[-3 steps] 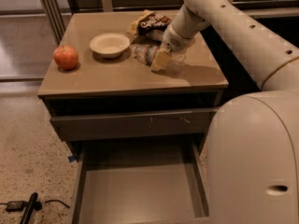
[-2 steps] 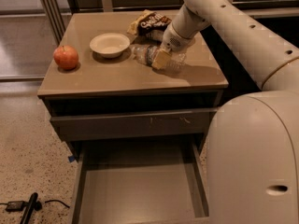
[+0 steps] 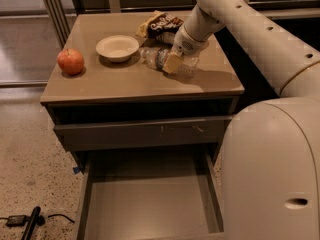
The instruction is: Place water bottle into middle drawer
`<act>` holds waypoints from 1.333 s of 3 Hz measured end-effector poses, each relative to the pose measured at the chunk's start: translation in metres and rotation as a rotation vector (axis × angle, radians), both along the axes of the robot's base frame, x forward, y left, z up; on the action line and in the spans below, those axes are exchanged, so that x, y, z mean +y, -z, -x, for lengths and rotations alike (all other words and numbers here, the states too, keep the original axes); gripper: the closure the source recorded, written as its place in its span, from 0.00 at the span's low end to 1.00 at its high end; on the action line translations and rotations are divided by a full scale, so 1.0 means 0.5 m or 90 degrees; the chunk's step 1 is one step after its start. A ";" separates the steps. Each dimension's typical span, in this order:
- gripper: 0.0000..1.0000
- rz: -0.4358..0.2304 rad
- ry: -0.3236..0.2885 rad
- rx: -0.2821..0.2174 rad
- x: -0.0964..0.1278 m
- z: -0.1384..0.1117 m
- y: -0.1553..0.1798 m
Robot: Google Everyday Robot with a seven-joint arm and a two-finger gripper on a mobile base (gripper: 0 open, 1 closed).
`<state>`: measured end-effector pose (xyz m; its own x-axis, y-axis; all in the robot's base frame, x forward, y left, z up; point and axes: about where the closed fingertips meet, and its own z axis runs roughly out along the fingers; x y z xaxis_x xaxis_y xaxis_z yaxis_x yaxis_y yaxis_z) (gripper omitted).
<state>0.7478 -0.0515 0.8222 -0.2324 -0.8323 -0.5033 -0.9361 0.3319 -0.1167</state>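
Pale gripper [image 3: 172,63] at crinkled clear water bottle [image 3: 152,58]

Almost nothing differs. The cream-white arm's two-finger gripper [image 3: 175,64] is down on the small clear crinkled plastic water bottle [image 3: 154,57], right of the middle of the tan wooden tabletop [image 3: 125,81], about midway between its front and back edges. It sits in the same place as a second ago.

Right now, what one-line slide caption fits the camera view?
Gripper down at the water bottle lying on the cabinet top; middle drawer open below.
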 end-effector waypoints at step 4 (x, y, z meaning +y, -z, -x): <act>1.00 -0.016 0.063 0.015 -0.103 0.026 -0.046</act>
